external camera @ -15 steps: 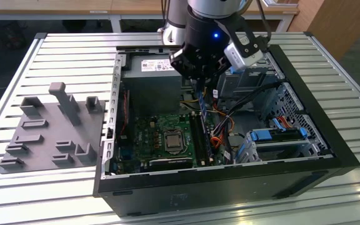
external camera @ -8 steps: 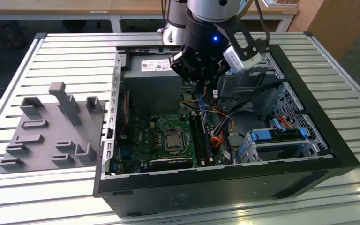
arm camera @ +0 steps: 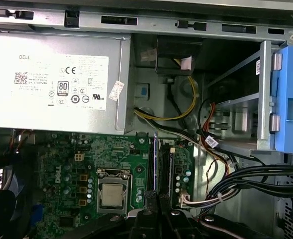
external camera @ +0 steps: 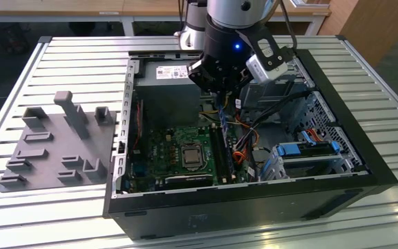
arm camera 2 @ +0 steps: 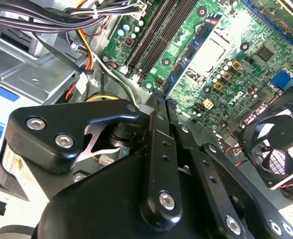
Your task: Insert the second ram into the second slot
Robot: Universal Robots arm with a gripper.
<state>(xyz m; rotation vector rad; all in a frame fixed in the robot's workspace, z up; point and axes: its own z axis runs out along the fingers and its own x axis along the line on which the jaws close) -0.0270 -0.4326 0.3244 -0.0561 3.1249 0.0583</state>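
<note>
We see the gripper (arm camera: 157, 201) clamped narrow on the second ram (arm camera: 155, 162). The ram hangs over the mobo (arm camera: 66, 169) slots (arm camera 2: 153, 37).

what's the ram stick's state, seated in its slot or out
Out: the gripper is shut on the second ram, holding it on edge above the memory slots, not seated.
</note>
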